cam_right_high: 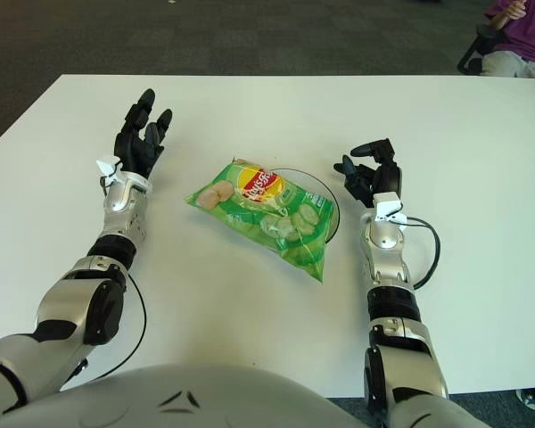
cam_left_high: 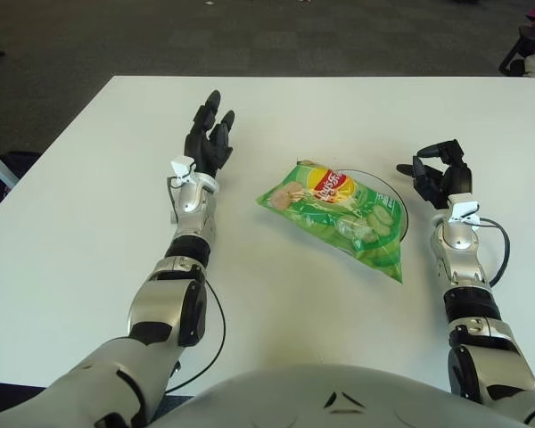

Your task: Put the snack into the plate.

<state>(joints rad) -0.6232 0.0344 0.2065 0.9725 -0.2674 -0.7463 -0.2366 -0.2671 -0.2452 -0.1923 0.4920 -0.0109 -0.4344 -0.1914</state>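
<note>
In the left eye view, a green snack bag [cam_left_high: 339,214] lies on a white table [cam_left_high: 276,303], most of it resting over a clear plate [cam_left_high: 398,207] whose rim shows at the bag's right side; the bag's left end and lower corner hang past the rim onto the table. The left hand [cam_left_high: 208,138] is well to the left of the bag, its dark fingers stretched out and apart, holding nothing. The right hand [cam_left_high: 440,168] is just to the right of the plate, fingers loosely bent and apart, also holding nothing, not touching bag or plate. In the right eye view, the same layout appears: the bag sits across the plate between the two arms, with the rim curving out on its right. A seated person in purple [cam_right_high: 517,36] shows at the top right corner, beyond the table.
</note>
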